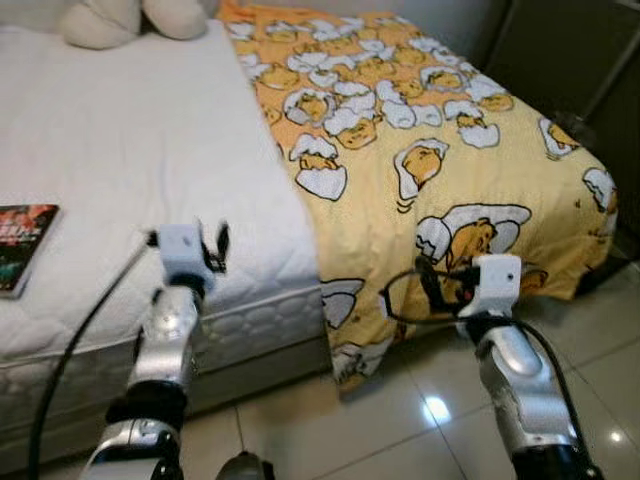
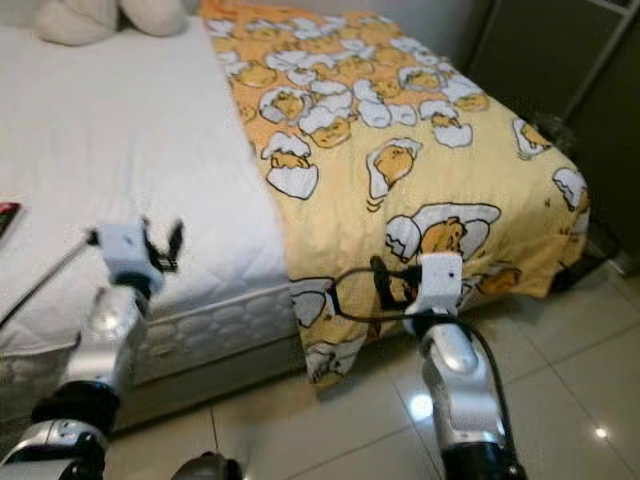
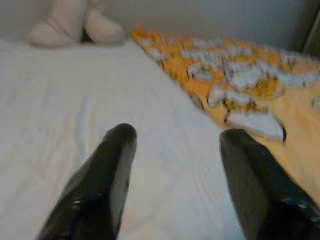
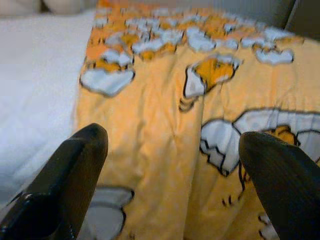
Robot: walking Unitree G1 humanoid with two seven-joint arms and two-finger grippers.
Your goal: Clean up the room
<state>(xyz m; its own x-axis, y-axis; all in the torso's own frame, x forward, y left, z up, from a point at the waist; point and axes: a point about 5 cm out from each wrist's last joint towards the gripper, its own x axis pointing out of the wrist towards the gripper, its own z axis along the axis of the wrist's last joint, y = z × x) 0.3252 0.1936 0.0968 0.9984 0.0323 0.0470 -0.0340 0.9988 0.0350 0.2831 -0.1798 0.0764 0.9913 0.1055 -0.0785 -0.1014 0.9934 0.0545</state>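
So, quick rundown of where things sit:

Key relation: the blanket point(image 1: 420, 150) lies straight ahead of the right pincer point(image 4: 175, 165), which hangs just off the bed's foot edge, level with the drape. My guess is the move is to grab it and spread it over the bare side.
Long axis: the blanket runs lengthwise from the foot of the bed up toward the head, covering only the robot's right half; its inner edge cuts a diagonal line across the mattress point(image 1: 130, 160).
Nearer arm: right one for the blanket. The left pincer point(image 3: 175, 165) is over the white mattress, near that inner edge but off to the side of it.
Right pincer: spread wide, nothing in it, fingers point(image 4: 75, 170) framing the yellow fabric.
Left pincer: also wide and empty, pointed up the bare mattress.
Other clutter: a book point(image 1: 22, 243) at the left edge of the mattress, well apart from both pincers; a plush toy point(image 1: 110, 18) up at the head end.
Surface: quilted white mattress, soft, so the cloth should slide easily but may bunch up.
Floor: glossy pale tiles point(image 1: 420, 420) with light glare.
Room: dark wardrobe point(image 1: 570, 50) to the right, close to the bed's far corner, so not much space on that side.
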